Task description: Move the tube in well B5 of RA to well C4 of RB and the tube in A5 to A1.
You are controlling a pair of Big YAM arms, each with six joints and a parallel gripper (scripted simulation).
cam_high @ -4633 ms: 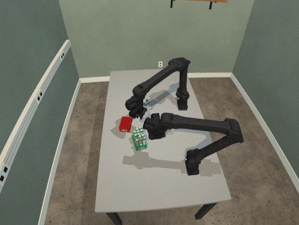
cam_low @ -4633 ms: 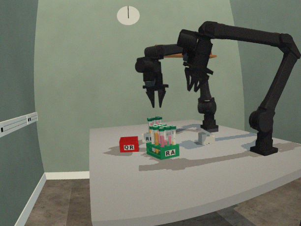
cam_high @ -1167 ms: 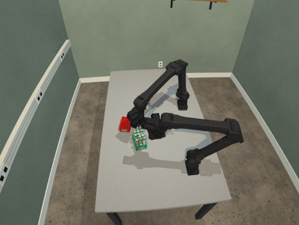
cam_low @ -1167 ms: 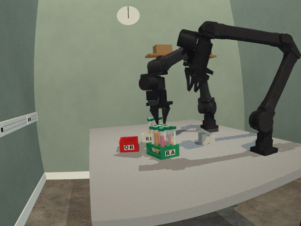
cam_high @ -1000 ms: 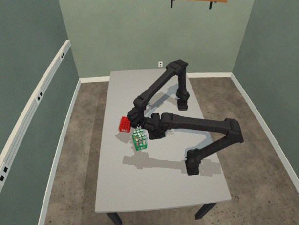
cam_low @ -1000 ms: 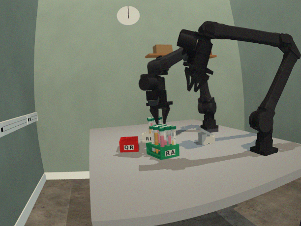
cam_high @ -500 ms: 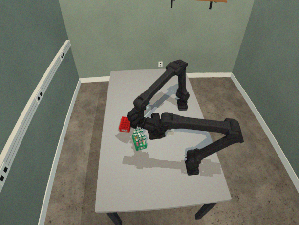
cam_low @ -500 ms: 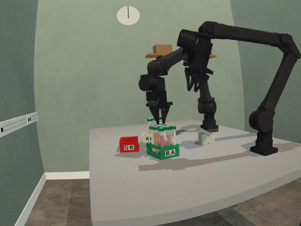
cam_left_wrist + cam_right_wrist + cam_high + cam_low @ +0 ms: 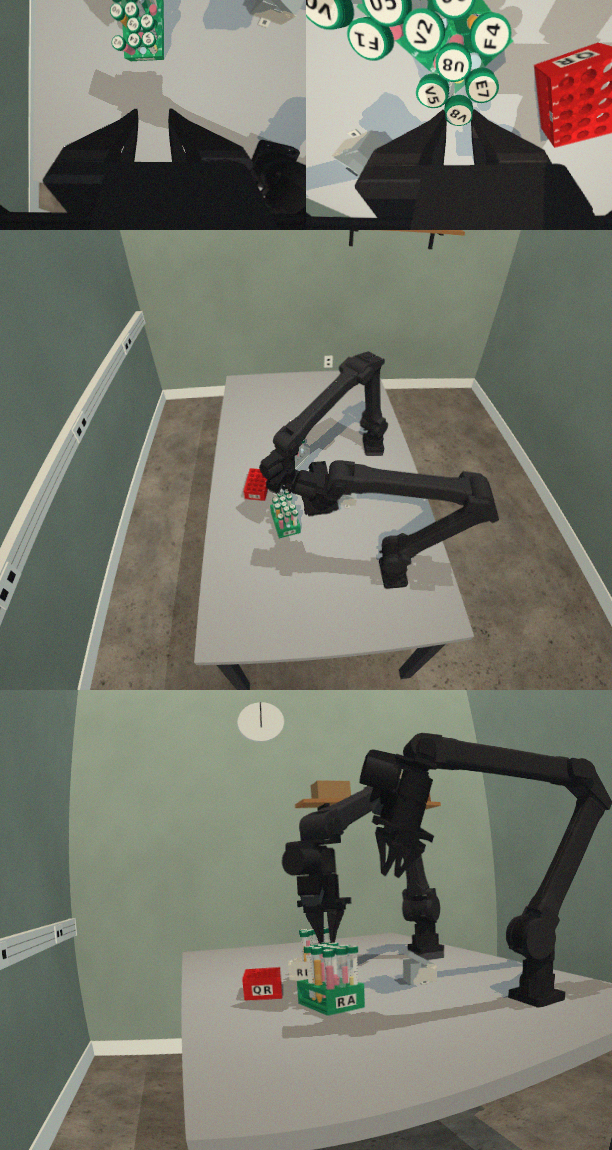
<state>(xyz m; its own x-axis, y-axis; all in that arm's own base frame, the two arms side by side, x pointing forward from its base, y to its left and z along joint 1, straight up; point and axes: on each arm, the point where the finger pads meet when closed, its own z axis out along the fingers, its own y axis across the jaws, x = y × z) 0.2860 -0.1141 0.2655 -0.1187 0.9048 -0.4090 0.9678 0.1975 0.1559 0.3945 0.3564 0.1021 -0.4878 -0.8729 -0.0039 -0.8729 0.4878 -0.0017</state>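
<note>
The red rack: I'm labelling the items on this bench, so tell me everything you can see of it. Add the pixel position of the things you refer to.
The red rack [image 9: 256,485] [image 9: 262,984] [image 9: 578,95] is a boxy block, plastic by its look, with rows of round wells in its top. No tubes show in the wells in view. A white label on one side reads QR. It sits upright on the grey table [image 9: 280,600] [image 9: 300,1080], beside the green rack [image 9: 289,533] [image 9: 345,1002] with a gap between them. Only the table is seen touching it.
</note>
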